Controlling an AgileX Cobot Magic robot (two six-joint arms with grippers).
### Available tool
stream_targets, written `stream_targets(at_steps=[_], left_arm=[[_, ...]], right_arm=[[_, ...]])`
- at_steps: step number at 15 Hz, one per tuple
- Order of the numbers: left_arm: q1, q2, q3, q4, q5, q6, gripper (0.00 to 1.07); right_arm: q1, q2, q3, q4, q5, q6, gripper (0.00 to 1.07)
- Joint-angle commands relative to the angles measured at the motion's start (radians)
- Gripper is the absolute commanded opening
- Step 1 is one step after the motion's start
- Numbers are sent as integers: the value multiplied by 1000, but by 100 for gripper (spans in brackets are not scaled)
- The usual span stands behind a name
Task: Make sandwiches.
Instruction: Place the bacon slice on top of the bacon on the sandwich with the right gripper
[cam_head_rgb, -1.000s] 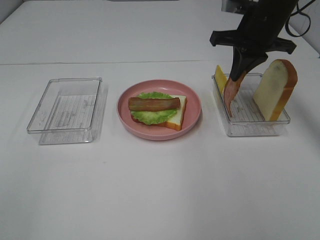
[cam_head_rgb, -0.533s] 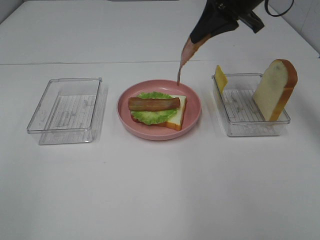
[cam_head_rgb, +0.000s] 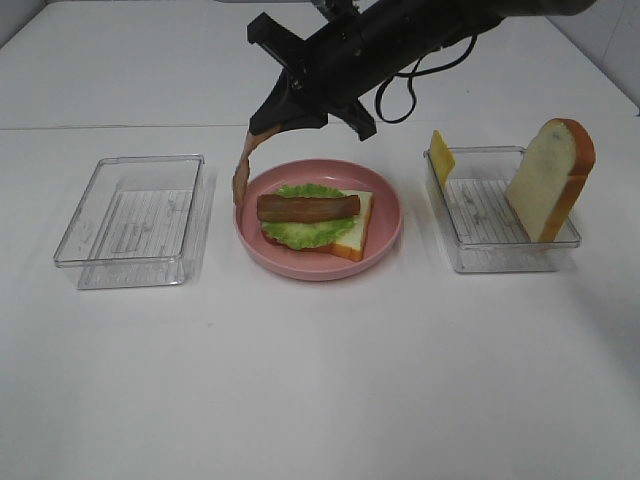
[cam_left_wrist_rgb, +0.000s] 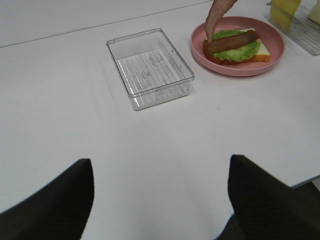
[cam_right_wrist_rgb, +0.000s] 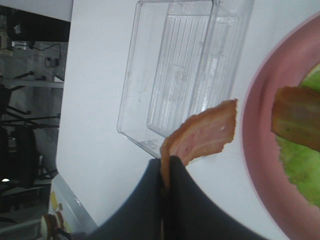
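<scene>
Sandwich: we see a half-built toy sandwich (cam_head_rgb: 315, 222) lying on the round pink plate (cam_head_rgb: 390, 225), mid-way across the white table (cam_head_rgb: 320, 380).
Layers: a white bread slice with orange-brown crust (cam_head_rgb: 355, 235) at the bottom, green ruffled lettuce (cam_head_rgb: 300, 232) over it, and one reddish-brown bacon strip (cam_head_rgb: 308, 207) laid across the top.
Second bacon strip (cam_head_rgb: 241, 175): we find it hanging limp, its lower end just at the plate's left rim, apart from the stack.
Right gripper (cam_head_rgb: 258, 128): clenched on that strip's upper end, above the plate's rear left edge.
Right clear plastic tray (cam_head_rgb: 500, 262): it holds a second bread slice (cam_head_rgb: 548, 180) standing tilted and a yellow square cheese slice (cam_head_rgb: 440, 155) leaning at a rear corner.
Left clear plastic tray (cam_head_rgb: 135, 275): near the plate, not touching it.
Left gripper (cam_left_wrist_rgb: 160, 162): we see its two dark fingers (cam_left_wrist_rgb: 65, 200) spread wide, released, above bare table, with the left tray and plate beyond it.
</scene>
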Motion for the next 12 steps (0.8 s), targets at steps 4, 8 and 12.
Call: stream_targets(at_steps=[4,8,12], left_arm=[[1,-22,5,-3,-12,2,72],[1,-22,5,-3,-12,2,72],[1,-22,5,-3,-12,2,72]], right_arm=[[-4,52,-1,-95,-28,32,0],[-4,33,-2,-376,-37,225,0],[-4,19,-2,-522,-54,292,0]])
